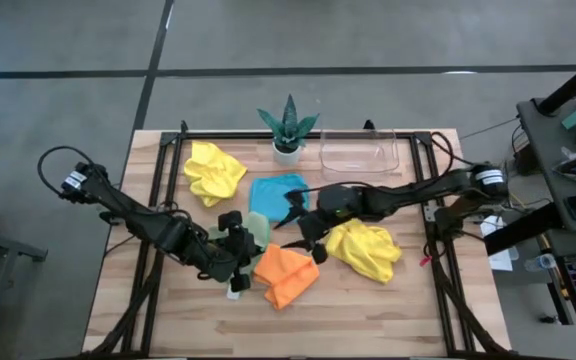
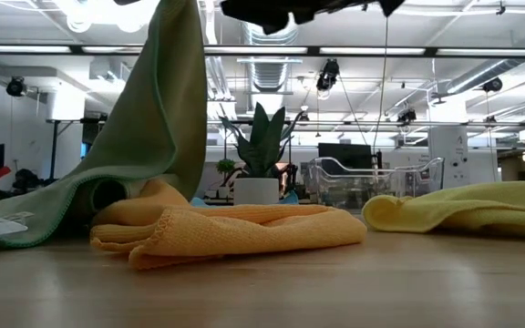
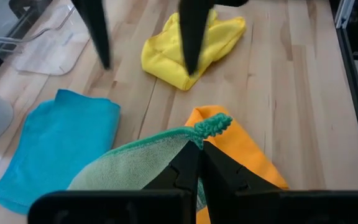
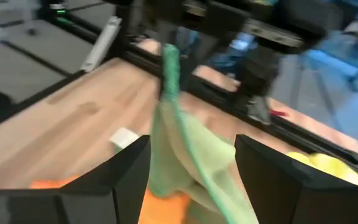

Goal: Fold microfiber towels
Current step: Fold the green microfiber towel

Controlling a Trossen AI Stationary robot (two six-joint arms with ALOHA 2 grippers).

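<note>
My left gripper (image 1: 236,246) is shut on the sage green towel (image 2: 153,109) and holds it up over the table's middle. My right gripper (image 1: 303,228) is open beside it. In the right wrist view its fingers stand on either side of the hanging green towel (image 4: 185,149). The orange towel (image 1: 286,276) lies crumpled under the green one. One yellow towel (image 1: 365,250) lies crumpled to the right. The other yellow towel (image 1: 213,172) lies at the far left. The sky blue towel (image 1: 278,192) lies flat near the plant. My left gripper pinches a corner of the green towel (image 3: 212,126) between its two fingers; the corner's bunched edge sticks out past the fingertips. The towel hangs slack below the corner. Its lower end (image 2: 25,219) rests on the table and against the orange towel (image 2: 235,232).
A spiky potted plant (image 1: 288,130) and a clear plastic tray (image 1: 360,150) stand at the table's far edge. A small white label (image 4: 124,137) lies on the wood near the green towel. Bare wood shows along the near edge (image 1: 368,320).
</note>
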